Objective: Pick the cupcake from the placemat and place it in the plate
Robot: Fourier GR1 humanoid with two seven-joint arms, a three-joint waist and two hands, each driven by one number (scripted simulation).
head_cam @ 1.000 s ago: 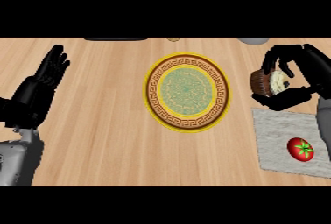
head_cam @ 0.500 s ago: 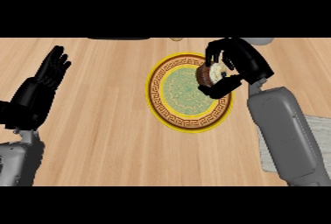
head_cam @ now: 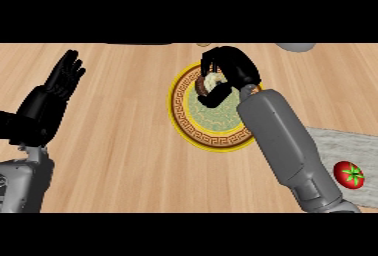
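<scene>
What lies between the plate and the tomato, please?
In the head view, the robot's grey right forearm crosses between the plate and the tomato, which sits on the placemat.

Bright, even light, faint shadows

Open counter point(head_cam: 125, 130) left of plate point(head_cam: 180, 125)

1. Red tomato point(head_cam: 348, 174), round and glossy, green star-shaped calyx facing up.
2. Light wooden counter point(head_cam: 125, 150), grain running front to back, spreading far to the left of the tomato and beyond it.
3. Grey rounded object point(head_cam: 296, 47), well beyond the tomato and slightly left, cut off by the view's far edge.
4. Dark flat sliver point(head_cam: 140, 44), far beyond and well left of the tomato; too little showing to identify.
</scene>
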